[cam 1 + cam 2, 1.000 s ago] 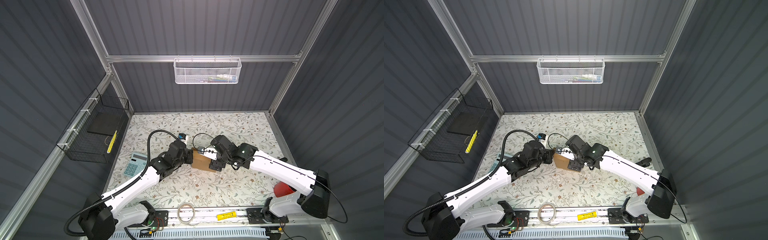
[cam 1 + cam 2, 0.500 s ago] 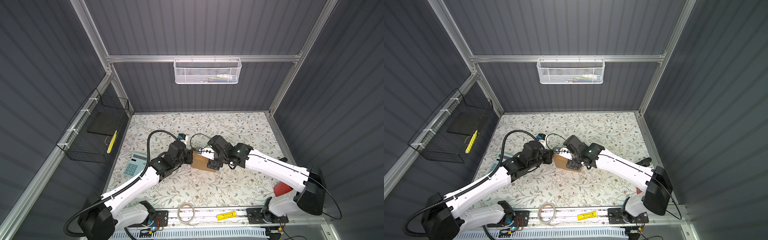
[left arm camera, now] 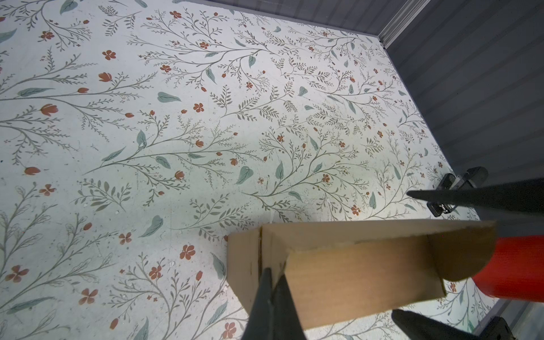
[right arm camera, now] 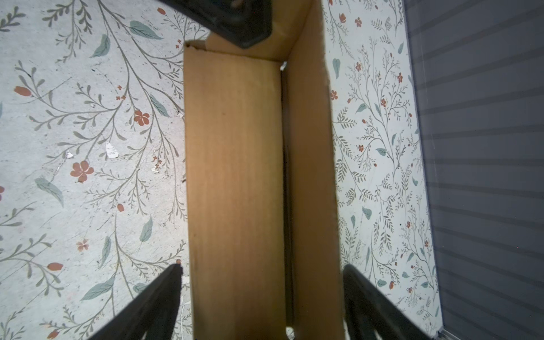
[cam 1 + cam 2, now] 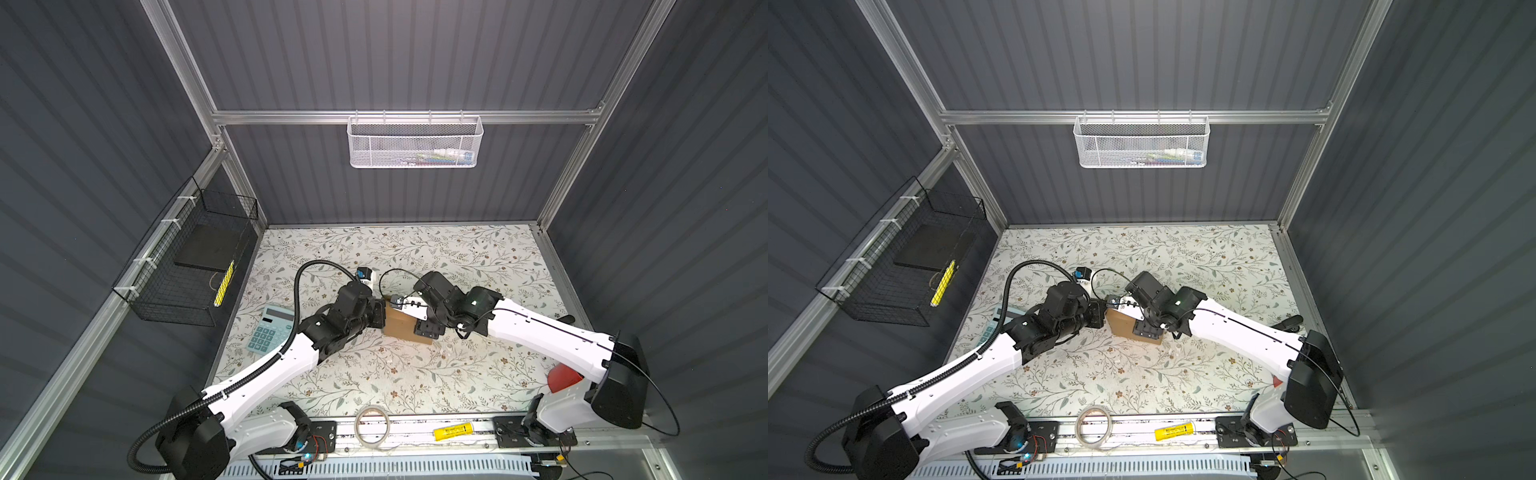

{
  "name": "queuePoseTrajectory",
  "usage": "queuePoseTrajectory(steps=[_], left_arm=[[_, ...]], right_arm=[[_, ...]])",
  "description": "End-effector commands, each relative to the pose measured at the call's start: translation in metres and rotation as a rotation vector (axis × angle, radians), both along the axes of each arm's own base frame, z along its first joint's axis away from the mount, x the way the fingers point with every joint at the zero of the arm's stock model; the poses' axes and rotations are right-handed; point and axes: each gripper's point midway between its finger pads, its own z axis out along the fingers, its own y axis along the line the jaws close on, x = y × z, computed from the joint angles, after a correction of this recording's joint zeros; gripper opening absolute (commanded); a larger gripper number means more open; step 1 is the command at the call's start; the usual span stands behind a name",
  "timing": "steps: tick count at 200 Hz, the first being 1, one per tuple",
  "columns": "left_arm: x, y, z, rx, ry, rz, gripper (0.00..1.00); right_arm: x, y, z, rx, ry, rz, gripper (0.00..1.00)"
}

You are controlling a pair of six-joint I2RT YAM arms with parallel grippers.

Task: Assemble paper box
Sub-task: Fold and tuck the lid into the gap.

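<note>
The paper box [image 5: 401, 326] is brown cardboard, partly folded with walls raised, and sits mid-table between my two arms in both top views [image 5: 1121, 324]. My left gripper [image 3: 275, 269] is shut on a thin upright wall at one end of the box [image 3: 353, 273]. My right gripper [image 4: 262, 266] is open and straddles the other end of the box [image 4: 235, 176]. One finger stands at each long side, with a sliver of table showing beside one of them. From above, the left gripper [image 5: 380, 313] and the right gripper [image 5: 428, 328] face each other across the box.
A calculator [image 5: 272, 330] lies left of the left arm. The small blue-and-white part just behind the box is my left arm's wrist camera. A red object [image 5: 563, 376] is by the right arm's base. A tape roll [image 5: 372, 426] and a yellow tube [image 5: 453, 431] lie on the front rail. A black wire basket [image 5: 195, 266] hangs on the left wall.
My right gripper has barely moved along the box and its fingers have drawn closer to the box's sides. The left gripper has kept its pinch and place.
</note>
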Motion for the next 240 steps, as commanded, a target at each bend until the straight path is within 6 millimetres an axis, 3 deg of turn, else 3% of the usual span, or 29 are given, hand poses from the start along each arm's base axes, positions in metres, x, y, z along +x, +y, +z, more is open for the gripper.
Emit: queuePoseTrajectory(steps=[1,138,203,240], left_arm=[[-0.013,0.008,-0.027,0.079,0.078,-0.015,0.00],[-0.013,0.009,-0.023,0.076,0.067,-0.009,0.00],[-0.013,0.011,-0.011,0.070,0.051,-0.004,0.16],[-0.013,0.013,-0.008,0.068,0.046,0.000,0.20]], right_arm=[[0.002,-0.004,-0.009,-0.028,0.001,-0.016,0.82],[0.003,-0.005,-0.021,-0.056,0.012,-0.021,0.70],[0.002,-0.004,-0.022,-0.050,0.015,-0.015,0.66],[0.002,-0.004,-0.024,-0.052,0.017,-0.014,0.65]])
